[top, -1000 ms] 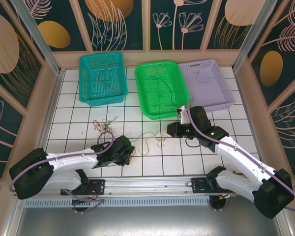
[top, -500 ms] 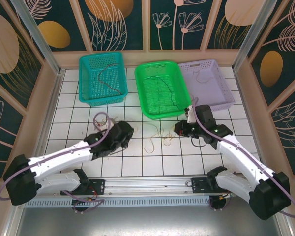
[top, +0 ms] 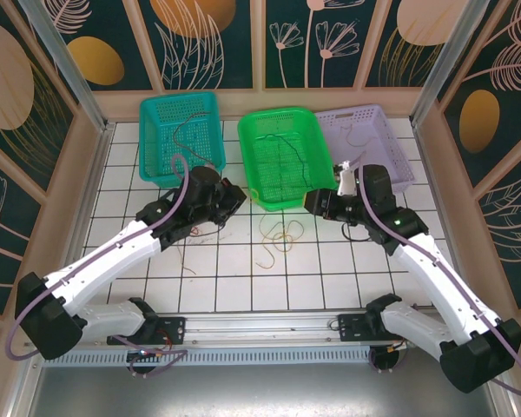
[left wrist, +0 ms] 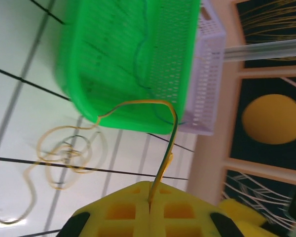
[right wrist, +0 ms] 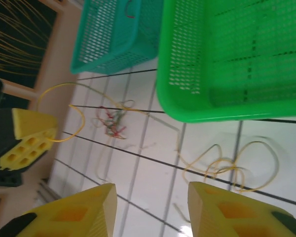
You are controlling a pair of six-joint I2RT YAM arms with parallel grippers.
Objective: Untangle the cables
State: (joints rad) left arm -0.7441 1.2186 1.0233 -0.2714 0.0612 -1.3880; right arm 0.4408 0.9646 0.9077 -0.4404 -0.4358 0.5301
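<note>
The left gripper [left wrist: 150, 197] had its yellow fingers pressed tight together, pinching a yellow-green cable [left wrist: 138, 101] right at the seam. In the left wrist view that cable rose hair-thin from the bottom centre. It turned from yellow to dark green on the way up, arched over in the middle of the frame in front of the green basket [left wrist: 133, 59], and dropped back to the left. It ran on down past the basket's near wall.

Below it, at the lower left, the same cable's tan length [left wrist: 69, 155] lay on the white tiled table [top: 243, 278] in several slack loops that crossed one another, with a tail trailing off toward the corner.

The right gripper [right wrist: 150, 197] had its two yellow fingers spread apart at the bottom of its own view, with bare tile between them and nothing in its grasp. From there the tan loops showed at the lower right, just in front of the green basket. A small red and green tangle [right wrist: 113, 123] sat left of centre, short bright strands knotted in a clump on the tiles. At the left edge the other gripper showed with its yellow strand curving up in a wide arc.

From above, both grippers sat mid-frame on either side of the green basket's near end. A dark cable [top: 288, 155] wandered down inside that basket. Another thin dark one [top: 189, 130] was curled in the teal basket [top: 156, 143] at upper left. A pale strand [top: 356, 135] lay in the lavender basket [top: 386, 161] at upper right.
</note>
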